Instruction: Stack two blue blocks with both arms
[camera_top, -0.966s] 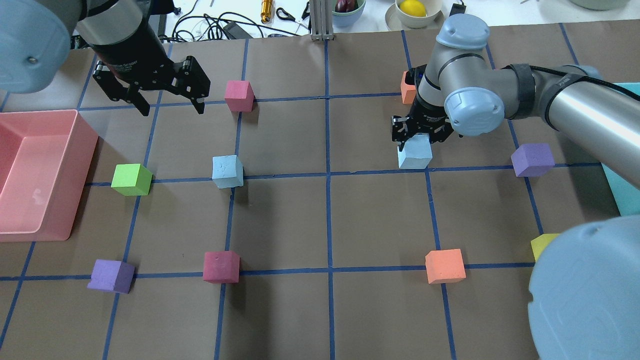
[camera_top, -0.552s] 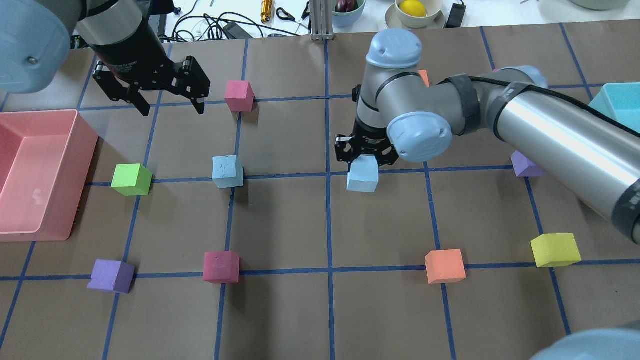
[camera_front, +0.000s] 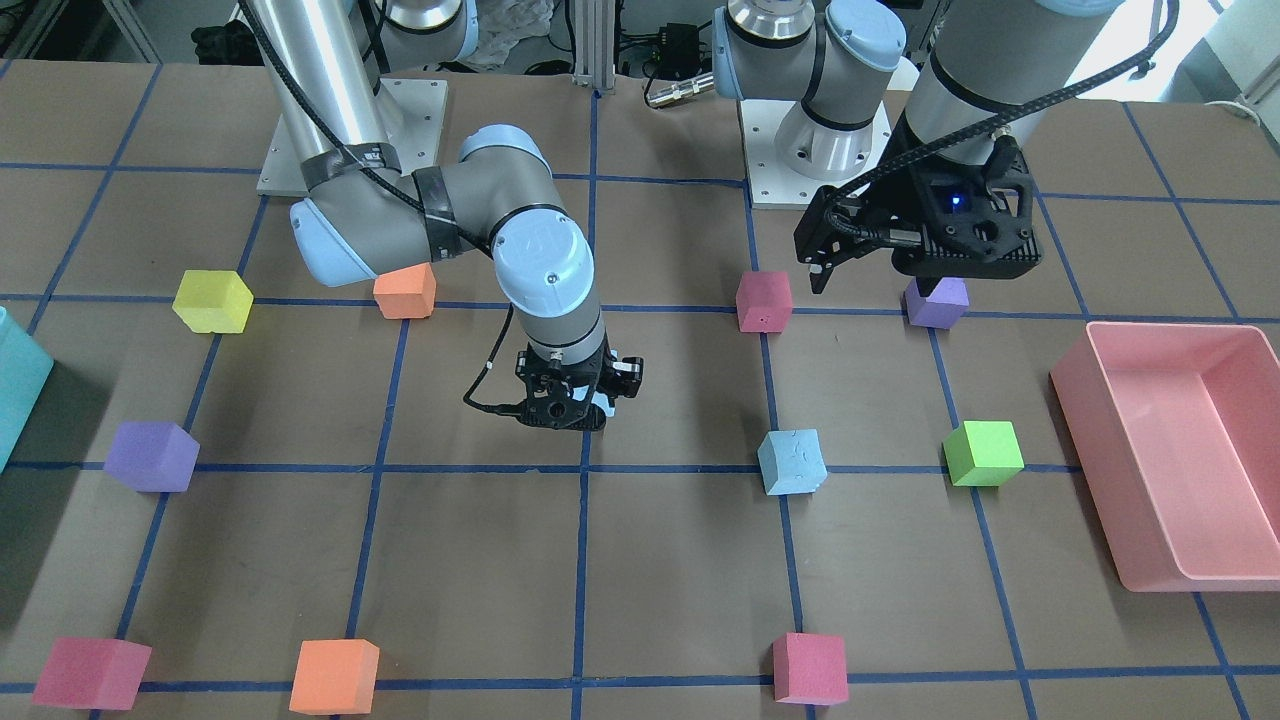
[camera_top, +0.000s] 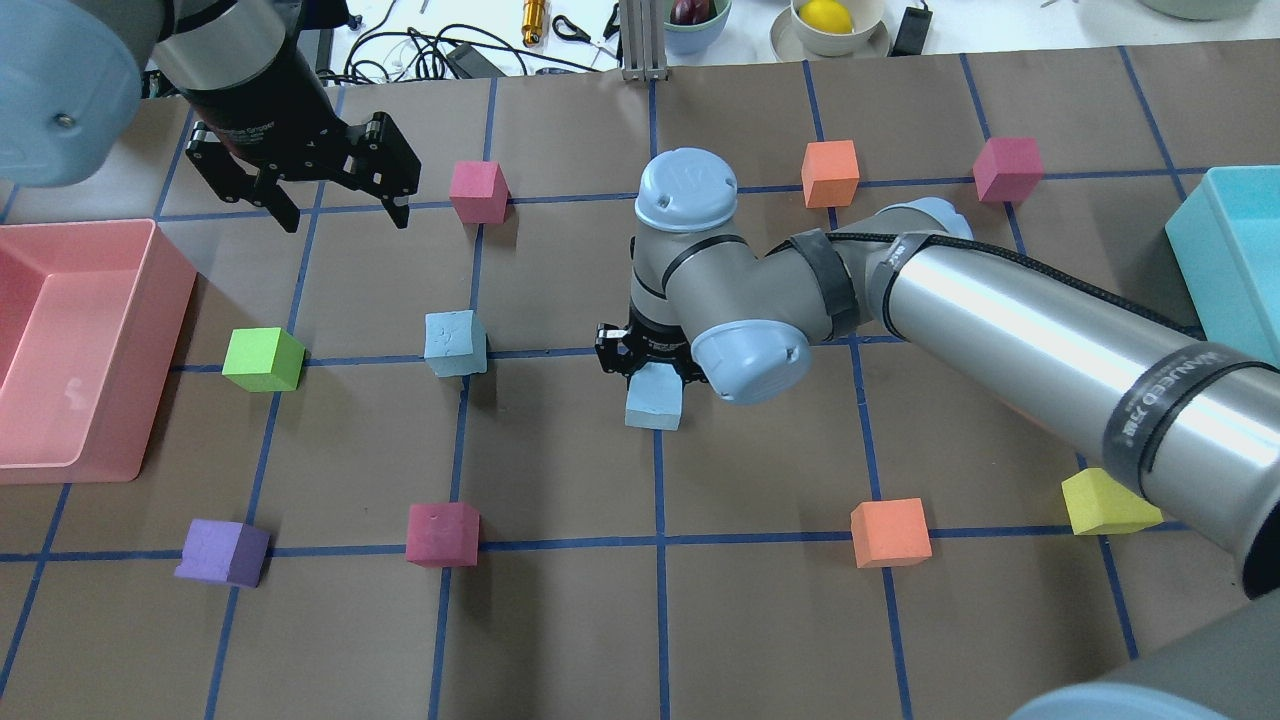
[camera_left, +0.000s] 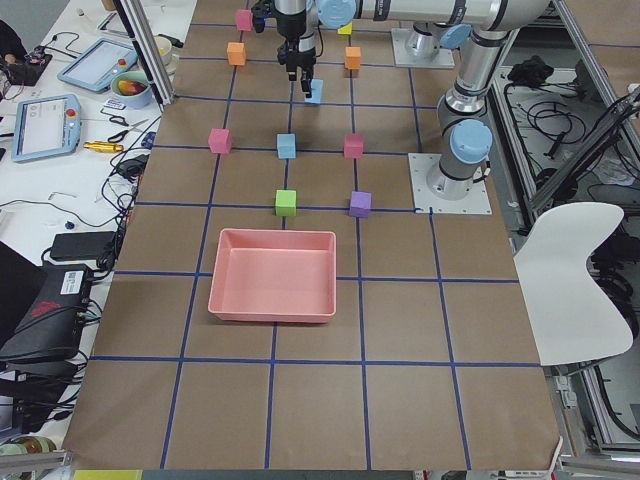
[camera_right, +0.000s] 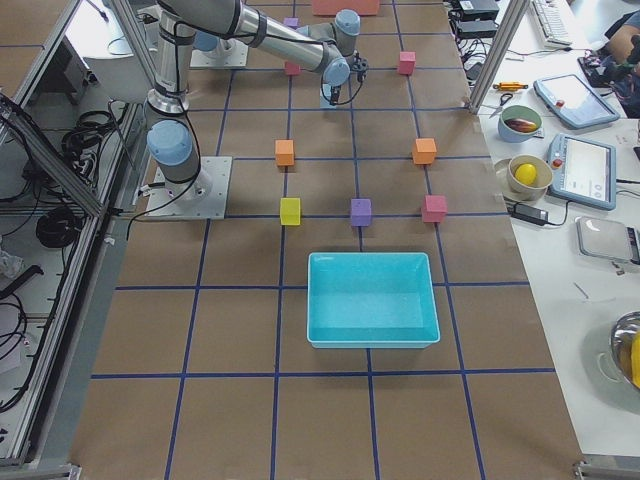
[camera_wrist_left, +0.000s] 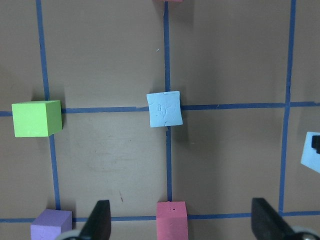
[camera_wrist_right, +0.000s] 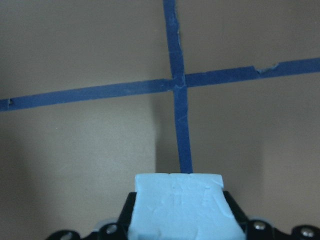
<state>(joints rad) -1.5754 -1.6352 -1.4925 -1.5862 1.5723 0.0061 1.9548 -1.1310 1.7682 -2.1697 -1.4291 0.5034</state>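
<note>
- Our right pincer (camera_top: 640, 360) points straight down near the middle of the brown paper-covered surface (camera_top: 760, 620), clenched on one pale sky-blue foam cube (camera_top: 654, 402).
- We see in the right wrist view that this cube sits squarely between the black fingers (camera_wrist_right: 227, 202), with a crossing of blue tape lines (camera_wrist_right: 176, 80) on the surface ahead of it.
- From overhead, we place the held cube just on the robot's side of the central tape crossing, partly hidden under the silver-grey right arm (camera_top: 1000, 310).
- Our left pincer (camera_top: 343, 205) hangs released, its fingers spread wide, over the far left part of the surface, near a magenta foam cube (camera_top: 478, 190).
- We find the second pale sky-blue foam cube (camera_top: 455, 343) resting on the surface at a tape crossing, turned slightly against the grid, its top face scuffed.
- That second cube lies well apart from the held one, toward the robot's left; the two are not stacked.
- In the left wrist view we see it ahead of the open fingers, roughly midway between them.
- On the same tape line, further left, stands a lime green foam cube (camera_top: 262, 358), and beyond it a pink plastic tray (camera_top: 165, 300).
- We also note a teal plastic bin (camera_top: 1225, 260) at the surface's right edge.
</note>
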